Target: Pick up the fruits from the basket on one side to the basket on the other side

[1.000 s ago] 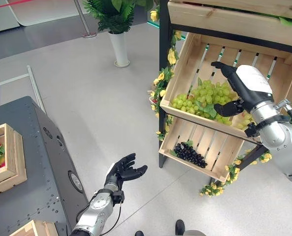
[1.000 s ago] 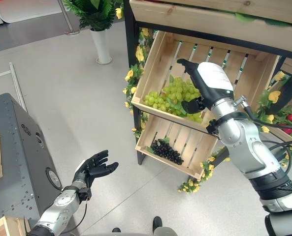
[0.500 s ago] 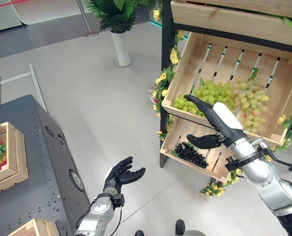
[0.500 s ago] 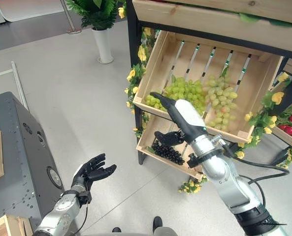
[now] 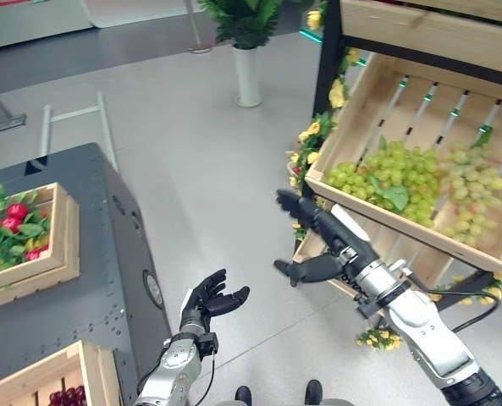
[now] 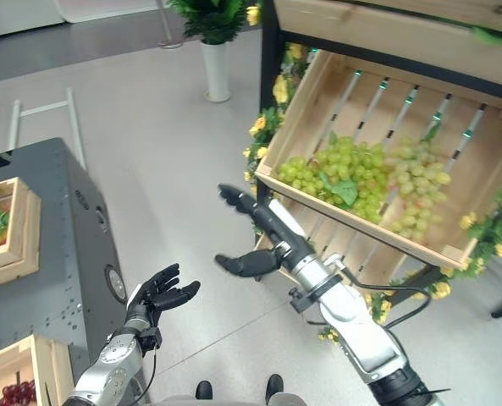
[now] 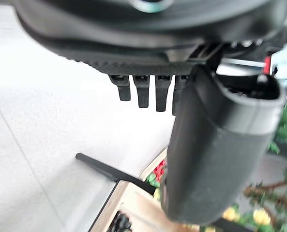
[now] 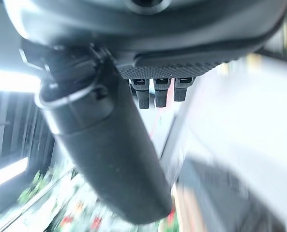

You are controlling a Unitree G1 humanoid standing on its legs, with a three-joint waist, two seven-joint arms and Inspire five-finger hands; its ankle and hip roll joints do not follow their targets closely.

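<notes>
My right hand (image 5: 318, 245) has come away from the upper crate (image 5: 377, 93) on the rack at the right and now hangs over the open floor, fingers straight and spread, thumb apart, carrying nothing. A second ago it was up among the green grapes (image 5: 384, 178); half a second ago it was passing the lower shelf. The grapes lie in that crate as before, the paler bunch (image 5: 471, 190) beside them on the right. So the reach has ended without a pick, I judge, and no fruit is on its way across. My head has also turned left: the grey table (image 5: 81, 288) with its wooden crates (image 5: 43, 254) of red fruit fills more of my view. My left hand (image 5: 206, 298) stays low near the table edge, fingers loosely open, palm inward, empty.
</notes>
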